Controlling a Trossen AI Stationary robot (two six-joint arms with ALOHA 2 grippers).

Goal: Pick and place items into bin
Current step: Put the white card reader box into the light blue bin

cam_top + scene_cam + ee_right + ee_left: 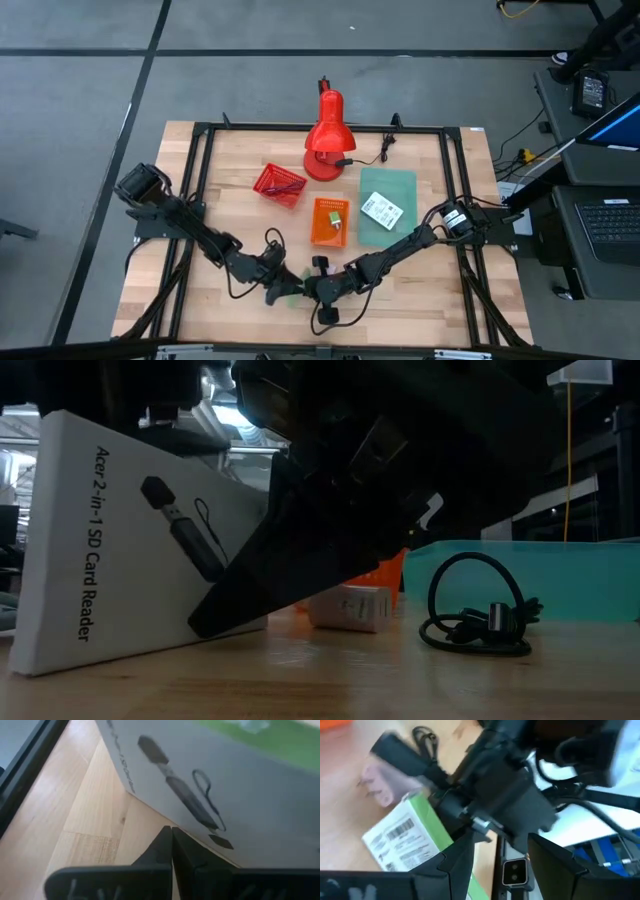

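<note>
Found a white box (293, 290) (100, 540) with a green side, printed "Acer 2-in-1 SD Card Reader", standing tilted on the wooden table (420, 300) on the front-edge side of the orange bin (329, 232), not in it. Found both arms converging on the box from either side, also in front of the bin. Logged the left gripper (277, 284) (505, 855) as open, fingers spread apart with the white barcode side of the box (405, 840) just beside them; contact not clear. Logged the right gripper (313, 288) (171, 842) as closed, fingertips pressed together and holding nothing, with the tips at the lower edge of the white printed face (225, 780); touching or a hair apart, cannot tell. Noted a black coiled cable (478, 615) loose on the wood near the bin, and a small white block (350, 607) just in front of the bin. Noted a white printed packet (380, 209) in a green tray (395, 185) just right of the bin. Noted something small and pale inside the bin, too small to identify. Recorded a red basket (278, 184) left of and behind the bin, and a red lamp (325, 135) directly behind it.
</note>
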